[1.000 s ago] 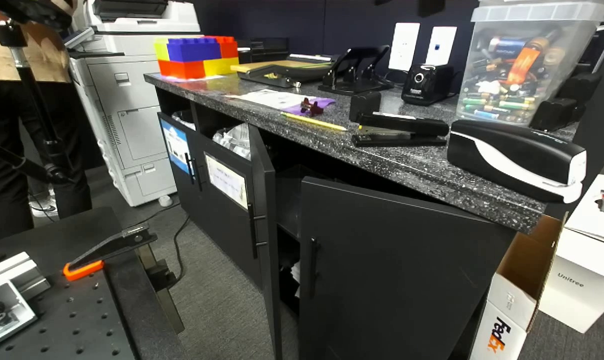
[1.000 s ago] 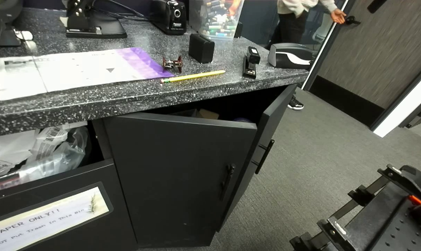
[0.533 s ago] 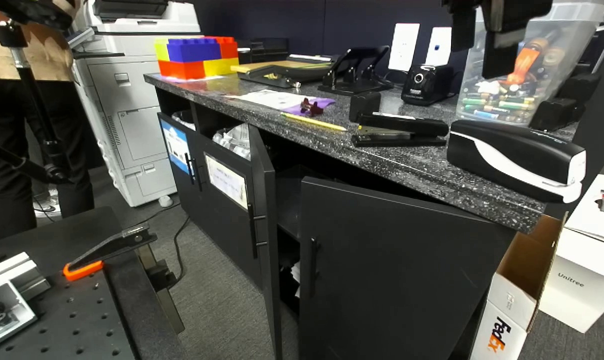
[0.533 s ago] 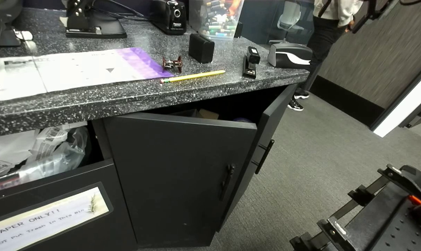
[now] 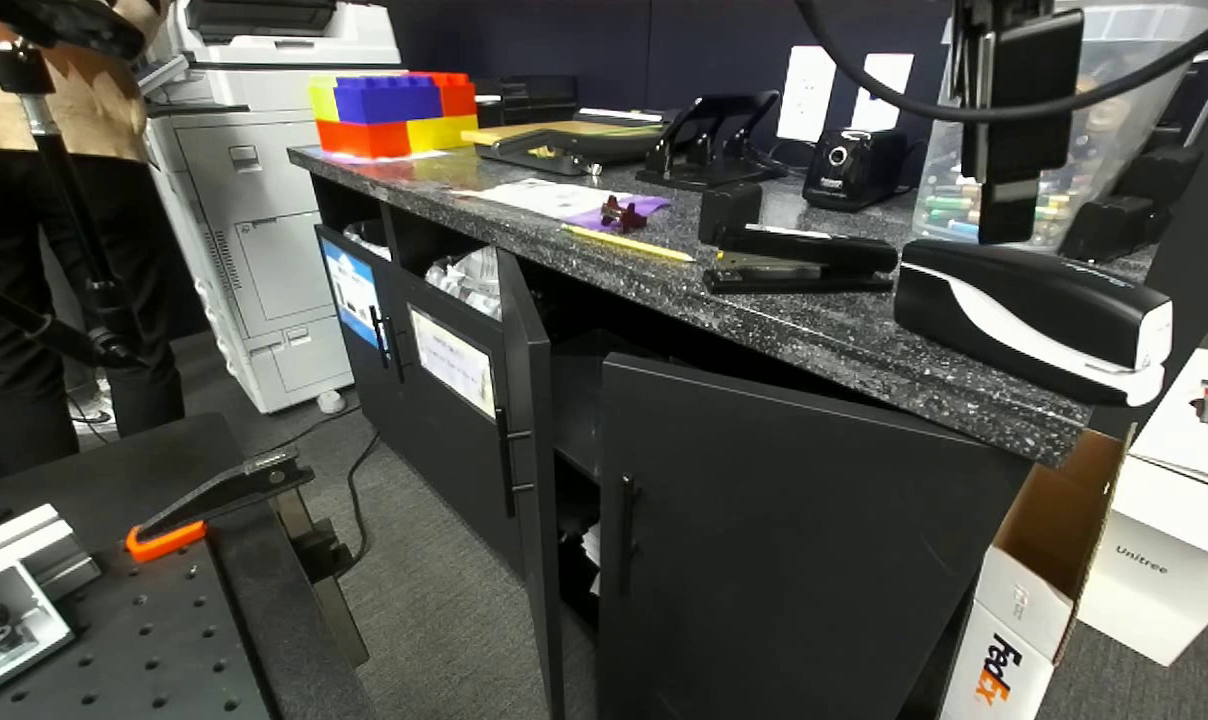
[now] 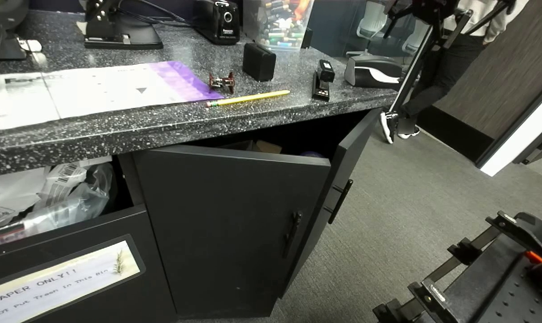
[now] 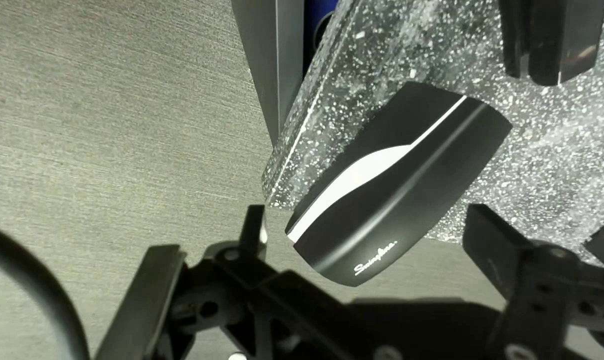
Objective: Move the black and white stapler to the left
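The black and white stapler [image 5: 1034,320] lies at the corner of the speckled counter [image 5: 824,335], one end jutting past the edge. It also shows in an exterior view [image 6: 374,74], and in the wrist view [image 7: 397,195] it runs diagonally, with white lettering on its black top. My gripper [image 7: 366,210] is open and empty in the wrist view, its fingers spread wide at either side of the stapler's jutting end, not touching it. In an exterior view my gripper [image 5: 1009,220] points down, its tip just above the stapler. Its exact height is hard to tell.
A slimmer black stapler [image 5: 804,260] lies beside it; its end [image 7: 547,45] shows in the wrist view. A yellow pencil [image 5: 629,243], a black block [image 5: 729,213] and a clear battery bin [image 5: 934,200] stand near. Cabinet doors [image 5: 784,540] hang open below. A person [image 6: 450,76] stands behind.
My gripper has come into view from the top and moved down toward the stapler. The stapler has not moved. The person behind has shifted.
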Controlling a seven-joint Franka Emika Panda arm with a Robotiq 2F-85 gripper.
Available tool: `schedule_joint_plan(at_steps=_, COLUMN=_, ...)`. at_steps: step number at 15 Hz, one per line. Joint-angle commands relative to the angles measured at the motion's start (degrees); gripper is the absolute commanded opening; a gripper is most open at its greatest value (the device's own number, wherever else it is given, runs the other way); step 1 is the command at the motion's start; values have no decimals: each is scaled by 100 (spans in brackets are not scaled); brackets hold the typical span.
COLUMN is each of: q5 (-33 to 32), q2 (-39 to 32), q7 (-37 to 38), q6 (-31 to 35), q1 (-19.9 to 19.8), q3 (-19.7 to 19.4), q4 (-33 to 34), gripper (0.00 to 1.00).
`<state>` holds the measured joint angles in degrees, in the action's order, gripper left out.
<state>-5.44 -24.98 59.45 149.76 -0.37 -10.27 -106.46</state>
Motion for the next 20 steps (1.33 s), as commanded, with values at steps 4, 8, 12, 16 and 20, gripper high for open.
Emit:
schedule_joint_plan(at_steps=4, q5=106, q2=-1271, q7=461, q6=5, q1=103, q3=-311, q4=1421, gripper=100)
schedule_joint_plan(at_steps=8, q5=156, q2=-1853, q7=552, q6=-41, q1=115, q3=-342, q4=1999, gripper=100)
schedule_joint_plan(at_steps=12, q5=178, q2=-2156, q7=586, q6=-113, q1=172, q3=-334, q4=2339, gripper=66)
schedule_joint_plan(at_steps=16, q5=82, q2=-1960, q7=589, q6=-198, q1=361, q3=-384, q4=2325, gripper=36)
schedule_joint_plan(at_steps=20, q5=-30, q2=-1540, q7=567, q6=-277, q1=651, q3=-414, q4=2108, gripper=34)
